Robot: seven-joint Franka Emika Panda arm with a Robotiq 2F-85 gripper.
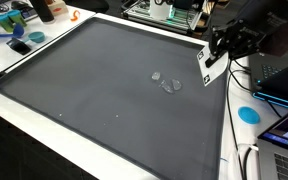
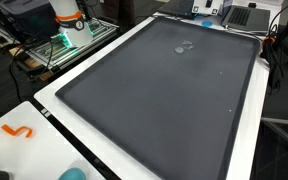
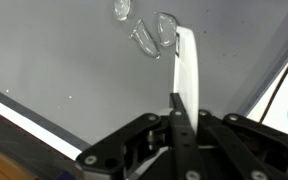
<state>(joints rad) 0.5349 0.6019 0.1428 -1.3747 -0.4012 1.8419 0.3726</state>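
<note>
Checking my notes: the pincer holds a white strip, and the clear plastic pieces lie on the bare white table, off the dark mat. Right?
No. The clear plastic pieces lie on the dark mat, not off it, as both exterior views show. The pincer does hold the white strip.

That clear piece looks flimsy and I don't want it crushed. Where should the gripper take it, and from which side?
Probably across one curved rim of the clear piece, coming straight down: it lies low on the mat, leaving no side face to pinch. The gripper is shut on a white strip, so that goes first.
</note>
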